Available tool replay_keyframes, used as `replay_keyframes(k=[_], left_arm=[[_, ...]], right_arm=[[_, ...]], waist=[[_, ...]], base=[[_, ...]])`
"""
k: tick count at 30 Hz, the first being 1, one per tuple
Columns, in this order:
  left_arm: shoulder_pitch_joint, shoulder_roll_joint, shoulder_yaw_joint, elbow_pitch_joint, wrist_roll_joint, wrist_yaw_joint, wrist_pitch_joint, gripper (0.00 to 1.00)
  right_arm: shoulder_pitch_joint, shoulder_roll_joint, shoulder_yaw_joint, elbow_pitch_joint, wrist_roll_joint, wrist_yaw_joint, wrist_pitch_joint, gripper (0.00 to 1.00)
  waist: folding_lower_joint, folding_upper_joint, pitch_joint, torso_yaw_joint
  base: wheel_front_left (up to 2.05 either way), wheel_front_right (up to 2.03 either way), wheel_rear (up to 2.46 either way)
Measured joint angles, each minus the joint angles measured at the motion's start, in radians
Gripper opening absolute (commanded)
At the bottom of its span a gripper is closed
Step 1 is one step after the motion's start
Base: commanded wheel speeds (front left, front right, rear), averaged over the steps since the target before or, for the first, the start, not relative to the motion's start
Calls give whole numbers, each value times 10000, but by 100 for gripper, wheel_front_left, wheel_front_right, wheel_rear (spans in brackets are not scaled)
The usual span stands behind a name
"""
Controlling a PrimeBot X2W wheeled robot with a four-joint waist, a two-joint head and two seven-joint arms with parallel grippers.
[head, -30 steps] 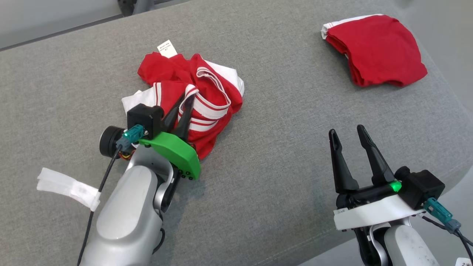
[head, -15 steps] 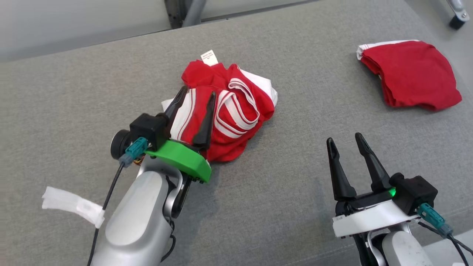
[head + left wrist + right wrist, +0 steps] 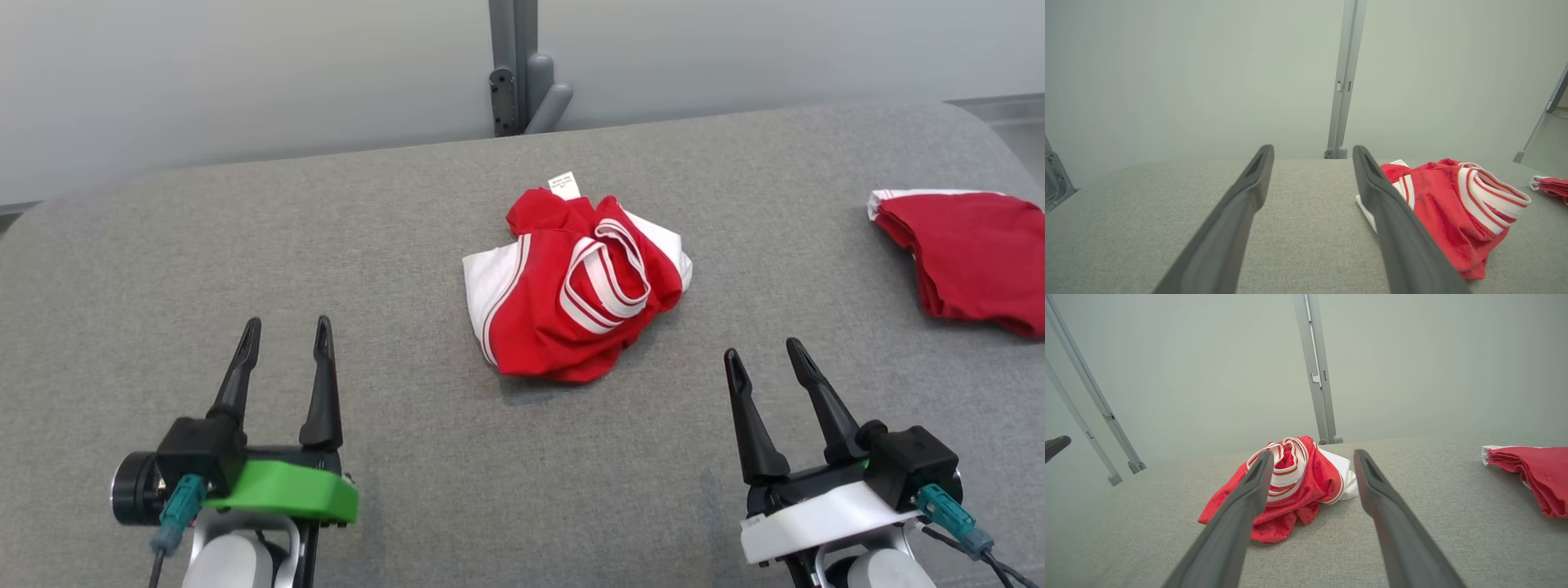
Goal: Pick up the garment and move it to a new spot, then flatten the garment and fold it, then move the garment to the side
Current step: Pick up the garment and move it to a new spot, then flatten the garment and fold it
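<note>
A crumpled red garment (image 3: 571, 286) with white stripes and a white label lies bunched at the middle of the grey cushioned surface (image 3: 245, 245). The same heap shows to the right of my fingers in the left wrist view (image 3: 1449, 204) and ahead, slightly left, in the right wrist view (image 3: 1294, 486). My left gripper (image 3: 284, 336) stands open at the lower left, well apart from the cloth, with nothing between its fingers. Open and empty too, my right gripper (image 3: 763, 354) hovers at the lower right, a little short of the heap.
A second red garment (image 3: 971, 257), folded, lies at the far right edge of the surface, also seen in the right wrist view (image 3: 1531, 469). A grey metal post (image 3: 514, 65) rises behind the surface against a pale wall.
My left gripper opened, let go of the crumpled garment and drew back to the lower left. The head camera tilted up, so the whole picture shifted.
</note>
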Motion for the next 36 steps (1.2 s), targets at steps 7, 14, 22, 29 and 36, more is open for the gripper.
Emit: replay_keyframes(k=[7, 14, 22, 29, 36], left_arm=[[1816, -359, 826, -1248, 1243, -127, 0, 100], [2983, -702, 746, -1630, 2163, -510, 0, 100], [3280, -825, 598, -1733, 2416, -533, 0, 100], [3278, -842, 646, -1766, 2487, -518, 0, 100], [3276, -848, 591, -1720, 2307, -433, 0, 100]], right_arm=[[414, 2, -174, 31, -67, 0, 2, 100], [819, -2, -476, 86, -73, 0, 2, 100], [989, 0, -548, 82, -46, 0, 0, 100], [996, 0, -575, 86, -48, 0, 2, 100], [996, 0, -591, 84, -44, 0, 2, 100]], waist=[[0, 0, -566, 513], [0, 0, -967, 801], [0, 0, -1071, 893], [0, 0, -1000, 837], [0, 0, -937, 825]], base=[[0, 0, 0], [0, 0, 0], [0, 0, 0], [0, 0, 0], [0, 0, 0]])
